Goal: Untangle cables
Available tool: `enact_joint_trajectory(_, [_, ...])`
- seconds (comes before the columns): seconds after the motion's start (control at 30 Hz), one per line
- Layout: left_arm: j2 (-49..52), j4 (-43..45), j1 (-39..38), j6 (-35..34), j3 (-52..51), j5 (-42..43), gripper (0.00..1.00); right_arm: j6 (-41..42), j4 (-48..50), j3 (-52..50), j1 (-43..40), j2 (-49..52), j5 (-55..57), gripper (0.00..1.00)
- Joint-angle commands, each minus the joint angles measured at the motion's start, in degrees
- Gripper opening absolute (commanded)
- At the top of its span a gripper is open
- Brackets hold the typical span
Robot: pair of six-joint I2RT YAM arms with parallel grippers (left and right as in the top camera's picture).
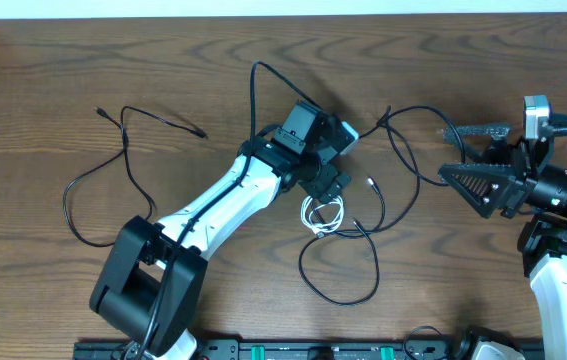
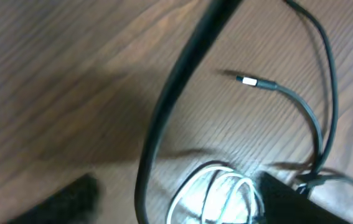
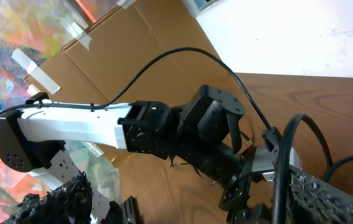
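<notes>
- White cable coil lies on the table near the centre. It is a small flat bundle, and its loose tail runs down.
- Left gripper is just above the coil. In the wrist view the left gripper has its jaws set wide, and the coil sits between the two fingers. Cannot tell whether either finger touches it.
- Black cable ends in a plug. In the overhead view the plug points up-left, just right of the gripper. The cable's long run goes down and right, then passes close by the white coil.
- A thick, blurred black lead crosses the left wrist view from top to bottom and hides part of the table.
- Second black cable is sprawled on the left side, well apart from the coil.
- Right gripper is at the right edge, jaws wide, with a black cable hanging over one finger.
- Cardboard box stands behind the left arm.
</notes>
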Motion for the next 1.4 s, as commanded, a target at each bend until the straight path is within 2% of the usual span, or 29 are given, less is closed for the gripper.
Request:
enact_joint_trajectory(0.0, [0.7, 0.1, 0.1, 0.1, 0.2, -0.7, 0.49, -1.0, 0.0, 0.5, -0.4, 0.1, 0.9, 0.9])
enact_joint_trajectory(0.07, [0.8, 0.1, 0.1, -2.2, 0.2, -0.5, 0.44, -1.1, 0.0, 0.5, -0.4, 0.1, 0.9, 0.89])
enact_joint_trajectory(0.37, [0.9, 0.1, -0.6, -3.0, -0.1, 2.0, 0.44, -1.0, 0.0, 0.5, -0.4, 0.1, 0.9, 0.89])
enact_joint_trajectory(0.4, [0.9, 0.1, -0.6, -3.0, -0.1, 2.0, 0.39, -1.1, 0.0, 0.5, -0.4, 0.1, 0.9, 0.89])
enact_joint_trajectory(0.43, [0.9, 0.1, -0.6, -3.0, -0.1, 2.0, 0.29, -1.0, 0.0, 0.5, -0.4, 0.1, 0.9, 0.89])
enact_joint_trajectory(0.47, [0.9, 0.1, -0.6, -3.0, -0.1, 1.9, 0.14, -1.1, 0.0, 0.5, -0.4, 0.1, 0.9, 0.89])
enact_joint_trajectory(0.5, [0.9, 0.1, -0.6, -3.0, -0.1, 1.8, 0.08, -1.0, 0.0, 0.5, -0.4, 0.1, 0.9, 0.89])
enact_joint_trajectory(0.83, [-1.1, 0.1, -0.4, -3.7, 0.6, 1.3, 0.07, -1.0, 0.0, 0.5, -0.4, 0.1, 0.9, 0.89])
enact_joint_trajectory(1.03, [-10.1, 1.1, -0.1, -4.1, 2.7, -3.1, 0.07, -1.1, 0.0, 0.5, -0.4, 0.1, 0.7, 0.91])
enact_joint_trajectory(1.13, [-16.5, 4.5, 0.3, -6.0, 3.1, -7.1, 0.07, -1.1, 0.0, 0.5, -0.4, 0.1, 0.7, 0.99])
enact_joint_trajectory(1.37, [-30.9, 18.0, 4.6, -11.7, 3.1, -10.7, 0.08, -1.1, 0.0, 0.5, -0.4, 0.1, 0.2, 0.99])
